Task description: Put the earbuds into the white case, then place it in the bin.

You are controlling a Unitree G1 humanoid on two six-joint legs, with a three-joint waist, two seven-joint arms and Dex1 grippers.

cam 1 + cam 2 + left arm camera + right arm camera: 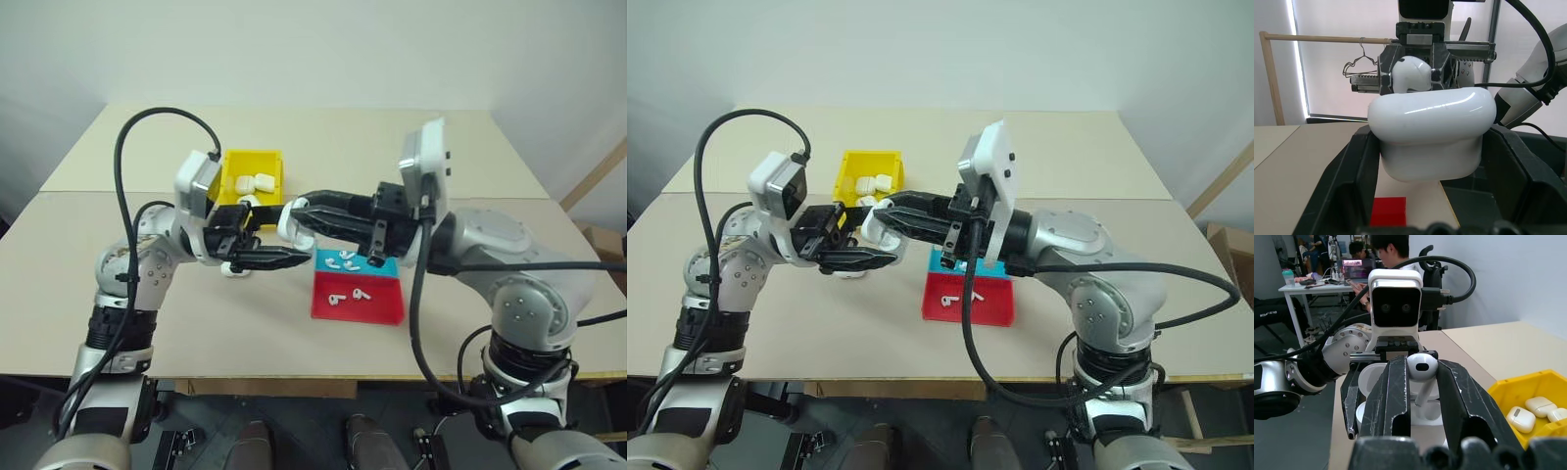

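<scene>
Head views first: both arms meet above the tabletop [118, 294], just in front of the yellow bin [235, 162]. The left gripper [294, 257] points across toward the right one, its fingers clamped tight on the white case [235, 271], which pokes out past their tips. The right gripper [294, 213] reaches in from the other side, its fingers nearly closed; a white shape sits at their tips. Closed white cases [257, 183] lie inside the bin. In front of the right arm, the flat blue and red tray [387, 311] carries loose earbuds [348, 295], some on the blue half, some on the red.

Over to the left wrist view: the white case [1432, 132] sits squeezed between the two black fingers [1347, 181], held up off the tabletop. Right behind it, the right gripper faces the camera with a single earbud [1410, 74] pinched in its fingers, just above the case.

Now the right wrist view: the right fingers [1393, 396] are narrowed on the earbud [1422, 367], bulb up, stem angled down. Just beyond it is the case, lid open, in the left gripper [1354, 404]. The bin [1528, 387] shows to one side with closed cases inside. People sit at a desk [1308, 289] far behind.
</scene>
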